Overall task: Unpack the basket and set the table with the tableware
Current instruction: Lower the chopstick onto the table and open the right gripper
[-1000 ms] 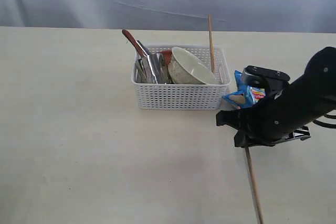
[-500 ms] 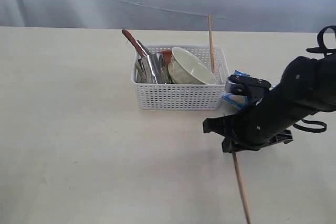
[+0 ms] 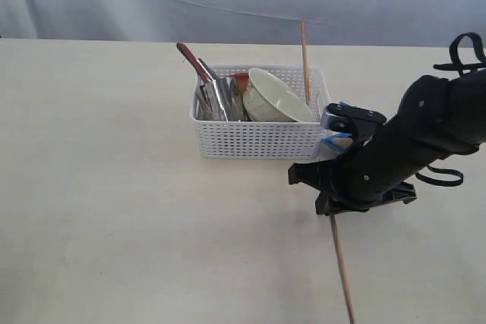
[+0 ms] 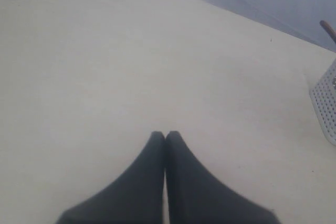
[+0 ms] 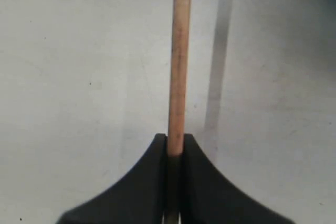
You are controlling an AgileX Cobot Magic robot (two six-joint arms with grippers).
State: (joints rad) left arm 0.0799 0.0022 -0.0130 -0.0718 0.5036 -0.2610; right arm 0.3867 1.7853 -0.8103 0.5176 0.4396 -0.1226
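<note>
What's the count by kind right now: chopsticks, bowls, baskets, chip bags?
Chopsticks: 2, one chopstick standing in the basket, one held by the right pincer
Bowl: 1
Basket: 1
Chip bag: 1, mostly behind the arm
Total: 5

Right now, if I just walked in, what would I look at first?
Probably the black right arm on the right, its jaws shut on a long wooden chopstick that sticks out over the table toward the near edge. Next comes the white basket in the middle, crammed with a cream bowl, shiny cutlery and a second chopstick poking up out of it.
</note>
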